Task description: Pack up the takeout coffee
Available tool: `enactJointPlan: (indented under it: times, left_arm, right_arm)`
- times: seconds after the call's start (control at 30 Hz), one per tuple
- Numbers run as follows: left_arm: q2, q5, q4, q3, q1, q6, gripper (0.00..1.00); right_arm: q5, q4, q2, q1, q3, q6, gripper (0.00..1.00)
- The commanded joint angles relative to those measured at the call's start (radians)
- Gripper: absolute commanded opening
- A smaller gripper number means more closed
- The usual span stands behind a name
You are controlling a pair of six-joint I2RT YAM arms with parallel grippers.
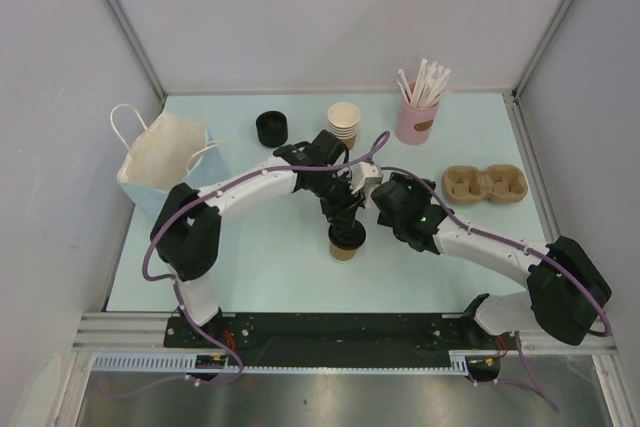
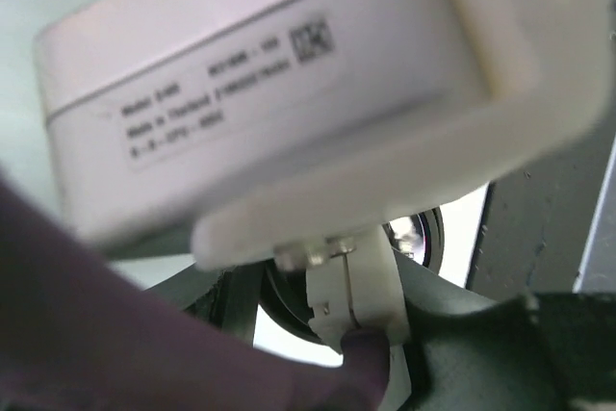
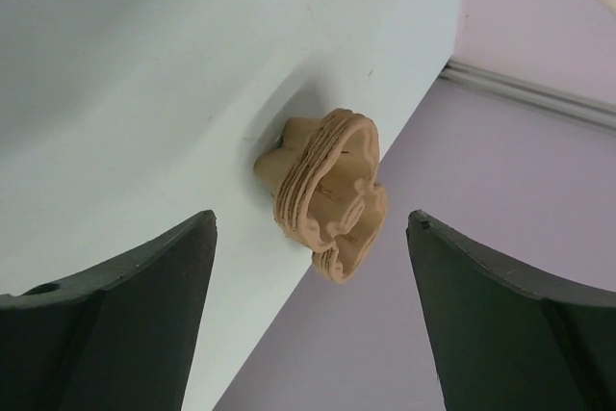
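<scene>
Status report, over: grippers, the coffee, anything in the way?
Right gripper open, empty. Left gripper at lidded takeout coffee, grip unclear. White housing crowds left wrist view.

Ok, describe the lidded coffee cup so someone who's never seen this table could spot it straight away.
Start from the pale blue-green table and look at its middle, nearer the front edge than anything else. There stands a small brown kraft paper cup with a round black plastic lid. Unlike the stack of lidless paper cups at the back, it is single and capped.
</scene>
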Motion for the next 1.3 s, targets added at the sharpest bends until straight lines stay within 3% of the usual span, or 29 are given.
enactJointPlan:
  times: [0.0,0.23,0.57,0.8,0.93,1.13,1.27]
  left_arm:
    - [0.084,-0.289,0.121,-0.01,0.053,-0.077,0.45]
    - [0.052,-0.281,0.123,-0.023,0.055,-0.074,0.45]
    - [-0.017,-0.304,0.088,-0.006,0.053,-0.031,0.45]
    - [-0.057,-0.266,0.078,-0.018,0.055,-0.031,0.45]
    - [-0.095,-0.306,0.106,-0.033,0.061,-0.045,0.45]
    - [-0.187,-0.235,0.118,-0.004,0.228,-0.104,0.47]
    - [-0.242,-0.209,0.123,-0.039,0.329,-0.097,0.5]
  right_arm:
    - [-0.102,0.194,-0.07,-0.03,0.06,-0.037,0.85]
    - [-0.006,0.305,-0.03,-0.113,0.068,0.022,0.86]
    - [-0.342,0.063,-0.17,-0.212,0.196,0.26,0.87]
    - [-0.403,0.015,-0.168,-0.245,0.198,0.308,0.87]
    - [-0.541,-0.103,-0.121,-0.256,0.23,0.331,0.9]
    - [-0.897,-0.218,0.013,-0.311,0.324,0.481,0.9]
    - [-1.026,-0.224,0.111,-0.314,0.368,0.568,0.9]
